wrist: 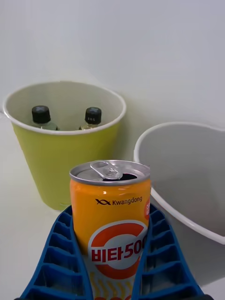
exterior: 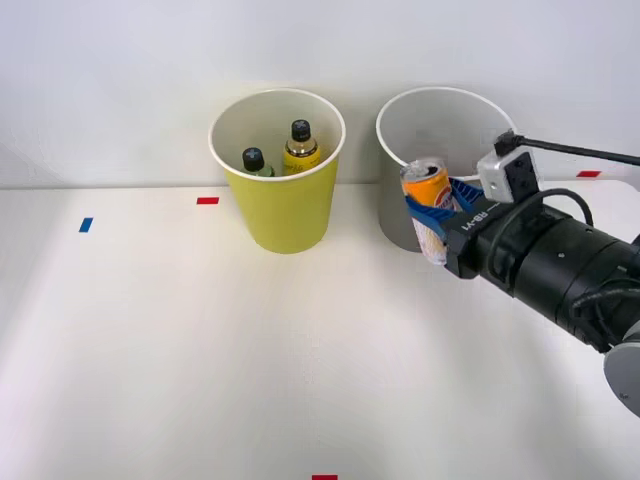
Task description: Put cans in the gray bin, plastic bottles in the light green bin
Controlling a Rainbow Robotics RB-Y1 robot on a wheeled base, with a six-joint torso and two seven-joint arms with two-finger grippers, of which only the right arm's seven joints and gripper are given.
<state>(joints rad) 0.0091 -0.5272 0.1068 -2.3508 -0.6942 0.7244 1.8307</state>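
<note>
My right gripper is shut on the orange can, held upright and lifted off the table, just in front of the gray bin. The can's open silver top faces up. Left of it stands the light green bin. Inside that bin stand two plastic bottles with black caps, a yellow one and a darker greenish one. The blue ribbed fingers clasp the can's sides.
Both bins stand at the back of the white table, against a white wall. Small tape marks lie on the table: blue, red, red at the front edge, red at the right.
</note>
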